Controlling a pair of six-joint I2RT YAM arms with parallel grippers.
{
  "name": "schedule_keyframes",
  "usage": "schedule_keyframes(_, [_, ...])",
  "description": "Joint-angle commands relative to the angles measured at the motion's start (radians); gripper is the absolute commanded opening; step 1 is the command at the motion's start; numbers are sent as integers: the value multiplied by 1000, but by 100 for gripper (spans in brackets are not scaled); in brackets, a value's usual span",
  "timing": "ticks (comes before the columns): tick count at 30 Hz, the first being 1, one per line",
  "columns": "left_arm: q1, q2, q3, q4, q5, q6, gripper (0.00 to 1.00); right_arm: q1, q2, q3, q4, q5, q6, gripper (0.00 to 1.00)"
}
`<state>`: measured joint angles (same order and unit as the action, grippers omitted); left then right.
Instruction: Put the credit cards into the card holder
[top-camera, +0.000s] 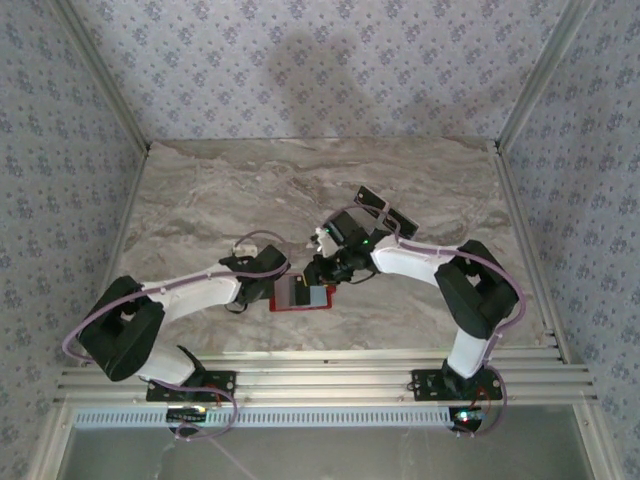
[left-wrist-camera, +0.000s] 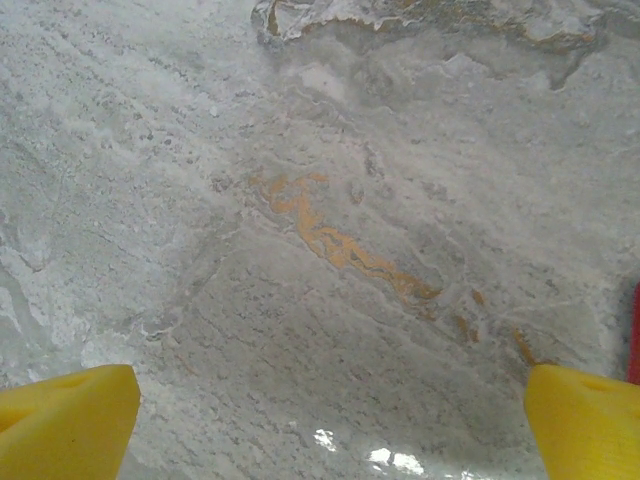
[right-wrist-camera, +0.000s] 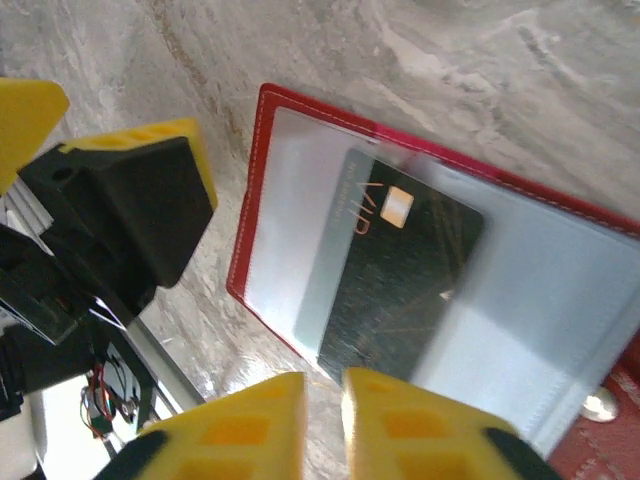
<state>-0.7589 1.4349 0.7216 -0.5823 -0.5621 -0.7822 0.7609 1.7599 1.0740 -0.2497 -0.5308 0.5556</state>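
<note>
Top: open red wallet (top-camera: 300, 308) lies on the tabletop (top-camera: 200, 200) between left pincer (top-camera: 270, 288) and right pincer (top-camera: 318, 278). Left wrist: left pincer (left-wrist-camera: 330, 420) spread wide over marble, wallet edge (left-wrist-camera: 634, 330) at far right. Right wrist: right pincer (right-wrist-camera: 322, 430) nearly pressed together at the near end of black VIP card (right-wrist-camera: 400, 290), which lies on the wallet (right-wrist-camera: 245, 230), far end under the clear sleeve (right-wrist-camera: 560, 300); left pincer (right-wrist-camera: 75, 140) just beside.

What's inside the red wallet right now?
A black card with a chip, partly tucked under the wallet's clear sleeve. A grey strip shows beside it; anything beneath the card is covered.
</note>
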Motion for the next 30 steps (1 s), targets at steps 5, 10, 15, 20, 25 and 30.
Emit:
schedule_keyframes(5, [6, -4, -24, -1, 25, 4, 99, 44, 68, 77, -147, 148, -59, 6])
schedule_keyframes(10, [6, 2, -31, 15, 35, -1, 99, 50, 80, 78, -166, 182, -65, 4])
schedule_keyframes(15, [6, 14, -35, 27, 44, 0, 99, 58, 106, 89, -166, 186, -67, 3])
schedule_keyframes(20, [4, 32, -36, 40, 54, -3, 99, 66, 137, 110, -162, 175, -65, 3])
schedule_keyframes(25, [2, 50, -36, 52, 62, -4, 99, 72, 157, 151, -160, 165, -65, 3])
schedule_keyframes(30, [-2, 65, -37, 60, 64, -6, 98, 76, 170, 161, -150, 153, -59, 3])
